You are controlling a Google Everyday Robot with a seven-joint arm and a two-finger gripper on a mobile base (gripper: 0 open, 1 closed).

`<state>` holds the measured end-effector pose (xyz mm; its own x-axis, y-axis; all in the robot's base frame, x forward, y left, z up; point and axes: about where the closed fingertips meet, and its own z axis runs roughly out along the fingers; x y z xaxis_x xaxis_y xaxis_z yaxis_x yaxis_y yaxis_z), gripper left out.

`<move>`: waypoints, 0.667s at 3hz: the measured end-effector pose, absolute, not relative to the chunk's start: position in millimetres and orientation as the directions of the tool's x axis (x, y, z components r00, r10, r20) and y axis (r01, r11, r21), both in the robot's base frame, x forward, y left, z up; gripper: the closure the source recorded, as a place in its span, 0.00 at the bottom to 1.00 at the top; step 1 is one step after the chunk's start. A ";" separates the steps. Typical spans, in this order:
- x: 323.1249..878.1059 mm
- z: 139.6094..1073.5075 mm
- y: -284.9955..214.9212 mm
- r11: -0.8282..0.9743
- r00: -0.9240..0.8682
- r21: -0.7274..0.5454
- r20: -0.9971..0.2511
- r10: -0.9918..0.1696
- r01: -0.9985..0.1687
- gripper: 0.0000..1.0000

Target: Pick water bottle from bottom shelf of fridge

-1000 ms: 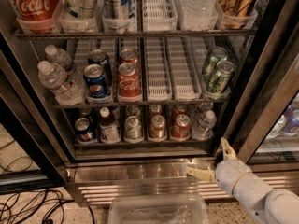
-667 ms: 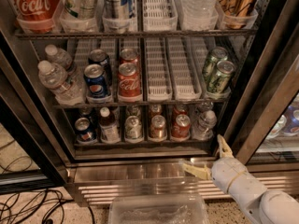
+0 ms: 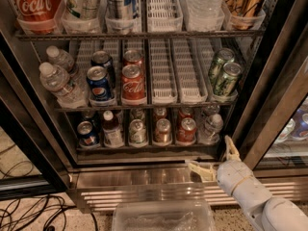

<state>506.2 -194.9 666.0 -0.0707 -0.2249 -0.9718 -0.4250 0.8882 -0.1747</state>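
The fridge stands open with its stainless-steel base below. On the bottom shelf a row of drinks stands in lanes. The water bottle, small, clear and white-capped, stands upright at the right end of that row, next to a red can. My gripper is open and empty. It hangs in front of the steel base at the lower right, just below and slightly right of the water bottle, not touching it. One pale finger points up, the other points left.
The bottom shelf also holds a Pepsi can, a white-capped bottle with dark drink and several cans. The middle shelf has bigger water bottles, cans and green cans. A clear plastic bin sits on the floor. Cables lie at the left.
My gripper and arm have moved slightly left, closer to the fridge base below the water bottle. Nothing on the shelves has moved.
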 end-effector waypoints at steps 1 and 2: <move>516.3 668.7 -203.2 0.902 -0.058 -0.167 -0.977 -0.207 -0.399 0.12; 527.1 673.9 -215.2 0.905 -0.098 -0.103 -0.983 -0.157 -0.414 0.00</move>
<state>527.1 -215.2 673.9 -0.0977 -0.1566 -0.9828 -0.4138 0.9045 -0.1030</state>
